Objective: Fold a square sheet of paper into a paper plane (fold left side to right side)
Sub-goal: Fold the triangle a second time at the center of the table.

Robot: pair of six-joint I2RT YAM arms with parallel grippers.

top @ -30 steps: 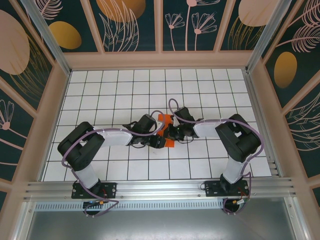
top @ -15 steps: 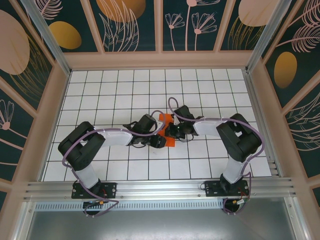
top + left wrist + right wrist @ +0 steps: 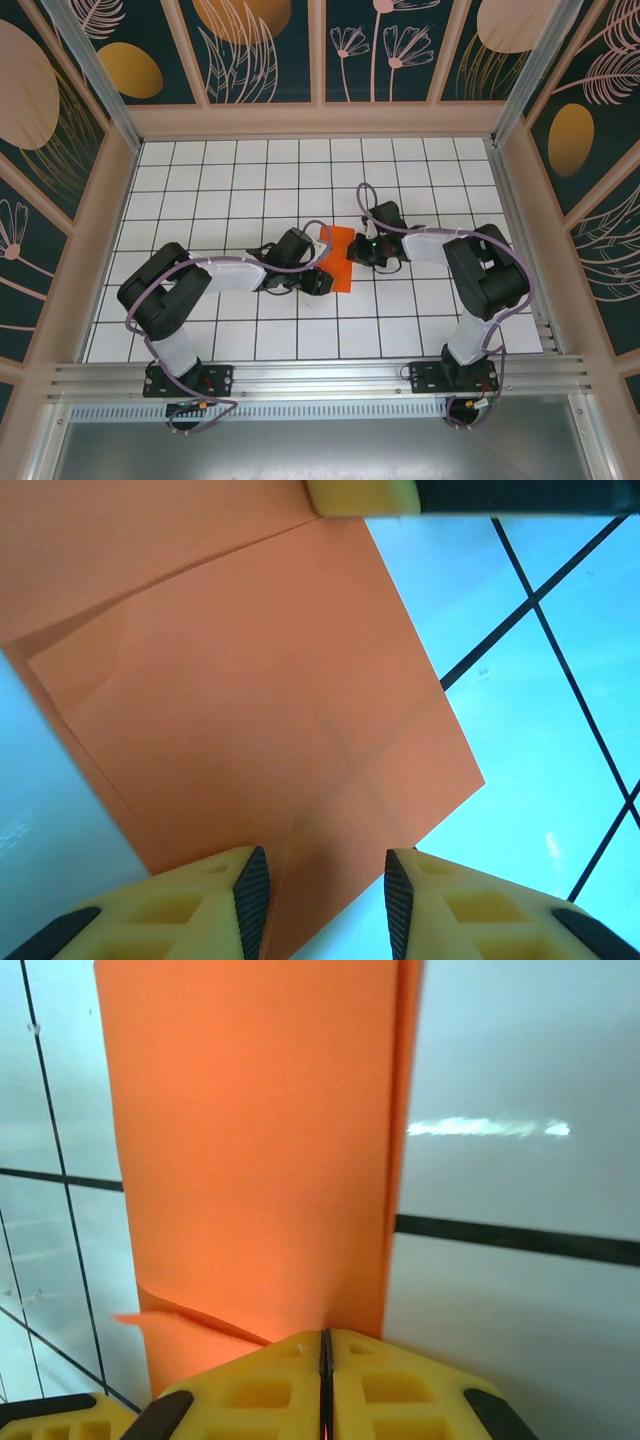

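Note:
The square sheet of paper (image 3: 336,255) is bright orange and lies folded into a narrow rectangle at the table's middle. In the left wrist view the tile's grid lines show faintly through the paper (image 3: 250,680) as a cross. My left gripper (image 3: 320,283) sits at its near corner, and the left gripper (image 3: 327,900) is open, its jaws apart over that corner with the paper flat beneath them. My right gripper (image 3: 357,250) is at the paper's right edge. In the right wrist view the right gripper (image 3: 325,1335) is shut at the edge of the paper (image 3: 250,1140), which buckles slightly there. A thin strip of the lower layer shows along the right.
The table (image 3: 230,180) is white tile with black grid lines, boxed in by wooden walls (image 3: 320,120). An aluminium rail (image 3: 320,375) runs along the near edge by the arm bases. Both arms reach inward and meet at the paper.
My right gripper has slid to the right, off the top of the paper to its right edge. More of the orange rectangle is now uncovered. The left arm has stayed put.

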